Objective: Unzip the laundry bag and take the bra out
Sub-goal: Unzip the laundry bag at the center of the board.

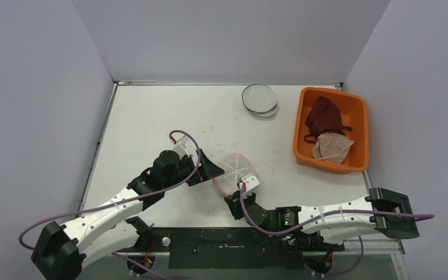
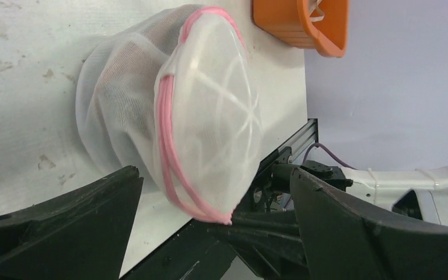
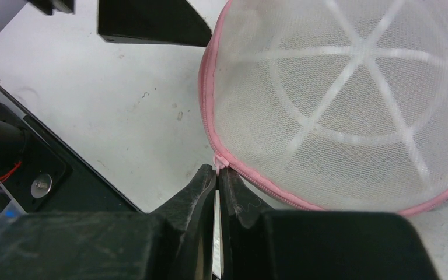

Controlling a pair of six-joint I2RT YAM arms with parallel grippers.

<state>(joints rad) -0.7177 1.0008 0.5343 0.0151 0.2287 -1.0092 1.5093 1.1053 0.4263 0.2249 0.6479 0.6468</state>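
The laundry bag [image 1: 237, 169] is a white mesh dome with a pink zipper, lying mid-table; it fills the left wrist view [image 2: 210, 111] and the right wrist view [image 3: 338, 99]. No bra shows through the mesh. My left gripper [image 1: 211, 170] is open just left of the bag, its fingers [image 2: 81, 221] spread wide on either side of the bag's near edge without touching it. My right gripper [image 3: 217, 171] is shut on the pink zipper pull [image 3: 216, 161] at the bag's front rim, and it sits below the bag in the top view [image 1: 231, 200].
An orange bin [image 1: 301, 125] at the right back holds a dark red garment [image 1: 324, 116] and a pale one [image 1: 332, 147]. A flat round mesh pouch [image 1: 259, 99] lies near the back wall. Grey walls enclose the table on three sides.
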